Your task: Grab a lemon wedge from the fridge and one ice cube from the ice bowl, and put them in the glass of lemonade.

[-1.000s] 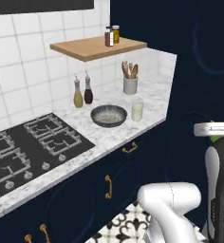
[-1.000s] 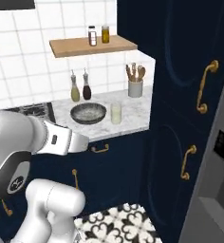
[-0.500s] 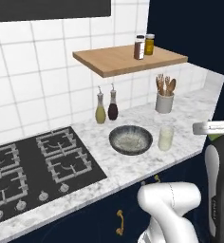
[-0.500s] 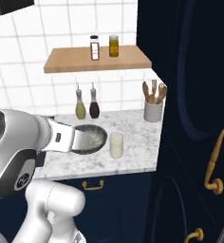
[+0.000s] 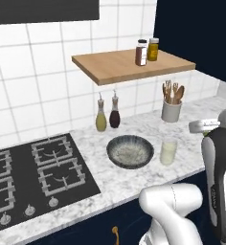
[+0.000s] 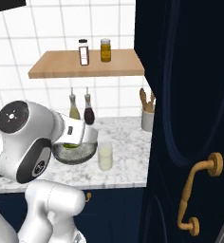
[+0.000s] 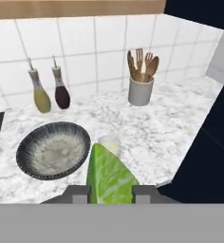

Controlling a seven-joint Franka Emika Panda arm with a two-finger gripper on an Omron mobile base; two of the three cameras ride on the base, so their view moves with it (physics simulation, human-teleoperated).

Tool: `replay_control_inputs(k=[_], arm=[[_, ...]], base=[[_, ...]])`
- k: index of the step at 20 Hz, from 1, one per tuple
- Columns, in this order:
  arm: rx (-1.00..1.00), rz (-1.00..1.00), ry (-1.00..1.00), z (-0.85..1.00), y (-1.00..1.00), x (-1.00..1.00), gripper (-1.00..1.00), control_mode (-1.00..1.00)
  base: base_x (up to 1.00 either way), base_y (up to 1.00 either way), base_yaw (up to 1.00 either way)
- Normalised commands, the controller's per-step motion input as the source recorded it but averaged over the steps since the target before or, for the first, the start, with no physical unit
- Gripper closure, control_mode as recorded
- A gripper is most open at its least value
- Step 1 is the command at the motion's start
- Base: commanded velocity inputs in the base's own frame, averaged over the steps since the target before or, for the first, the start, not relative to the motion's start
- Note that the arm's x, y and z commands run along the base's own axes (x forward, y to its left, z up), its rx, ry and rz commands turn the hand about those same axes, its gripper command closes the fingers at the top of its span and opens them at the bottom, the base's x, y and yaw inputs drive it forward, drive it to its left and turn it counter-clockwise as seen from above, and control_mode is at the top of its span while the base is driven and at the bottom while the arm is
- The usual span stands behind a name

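Between the jaws of the gripper (image 7: 111, 191) we are seeing the lemon wedge (image 7: 109, 176) clamped, hanging just short of the glass of lemonade (image 7: 109, 143). Beside it the ice bowl (image 7: 52, 151) is sitting on the marble tabletop (image 7: 152, 137). Against a second ago, both base views are showing the tabletop much nearer, so we are judging the drop as next. We are reading no labels.

You face a white-tiled wall (image 5: 38, 86), a wooden shelf (image 5: 119, 64), a marble counter (image 5: 119, 179) and navy cabinets (image 6: 190, 95) with brass handles (image 6: 197, 199).
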Motion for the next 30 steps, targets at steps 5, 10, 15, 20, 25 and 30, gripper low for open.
replay_control_inputs(k=[5,10,15,20,25,30], arm=[[0.0,0.11,0.4,-0.58,0.0,1.0,1.0,-1.0],[0.0,0.07,0.06,-0.63,0.0,1.0,1.0,-1.0],[-0.01,0.06,0.0,-0.7,-0.07,1.0,1.0,-1.0],[-0.06,0.0,0.04,-0.65,-0.19,0.92,1.0,-1.0],[-0.07,0.0,0.2,-0.49,-0.35,0.32,1.0,-1.0],[-0.01,0.0,0.12,-0.23,-0.01,0.27,1.0,-1.0]], base=[[0.0,0.0,0.0],[0.0,0.0,0.0],[0.0,0.0,0.0],[0.0,0.0,0.0],[0.0,0.0,0.0],[0.0,0.0,0.0]])
